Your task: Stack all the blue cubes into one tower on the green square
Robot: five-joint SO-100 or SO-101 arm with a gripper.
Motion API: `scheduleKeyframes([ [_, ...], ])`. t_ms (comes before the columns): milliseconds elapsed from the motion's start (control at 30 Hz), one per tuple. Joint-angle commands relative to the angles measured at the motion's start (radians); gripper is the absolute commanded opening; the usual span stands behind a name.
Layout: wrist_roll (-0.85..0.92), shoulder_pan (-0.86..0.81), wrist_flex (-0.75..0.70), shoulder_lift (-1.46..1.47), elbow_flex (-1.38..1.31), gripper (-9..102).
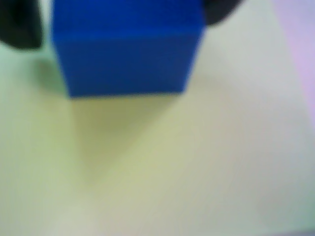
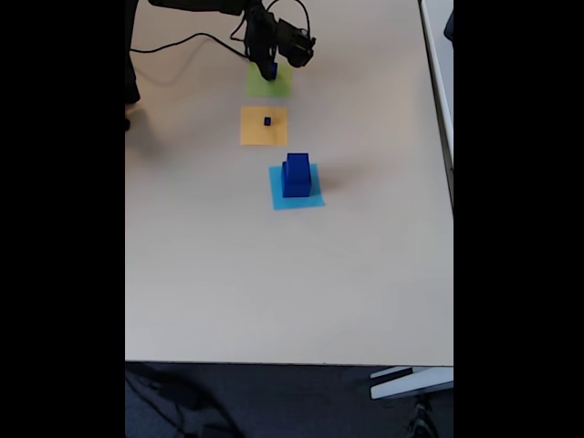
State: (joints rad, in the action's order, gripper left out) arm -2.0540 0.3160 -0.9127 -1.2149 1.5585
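Observation:
In the wrist view a blue cube (image 1: 125,54) sits between my gripper's (image 1: 123,19) two dark fingers (image 1: 19,24), close over the green square (image 1: 162,162). The gripper is opening. The fixed view shows the gripper (image 2: 271,69) with that cube (image 2: 272,68) at the green square's (image 2: 270,86) far edge. Whether the cube touches the paper I cannot tell. A tiny blue cube (image 2: 267,120) lies on the orange square (image 2: 263,128). A stack of larger blue cubes (image 2: 296,175) stands on the light blue square (image 2: 297,199).
The three paper squares lie in a line down the middle of the beige table (image 2: 274,283). Black cables (image 2: 182,41) run along the far left. The table's front edge (image 2: 274,362) is near the bottom of the fixed view, and its right edge (image 2: 451,182) is on the right.

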Motion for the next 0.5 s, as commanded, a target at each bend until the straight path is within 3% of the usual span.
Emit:
scheduleKeyframes([
  [0, 0.017, 0.008, 0.015, -0.014, -0.021, 17],
  [467, 0.238, -0.046, -0.029, 0.005, -0.218, 18],
])
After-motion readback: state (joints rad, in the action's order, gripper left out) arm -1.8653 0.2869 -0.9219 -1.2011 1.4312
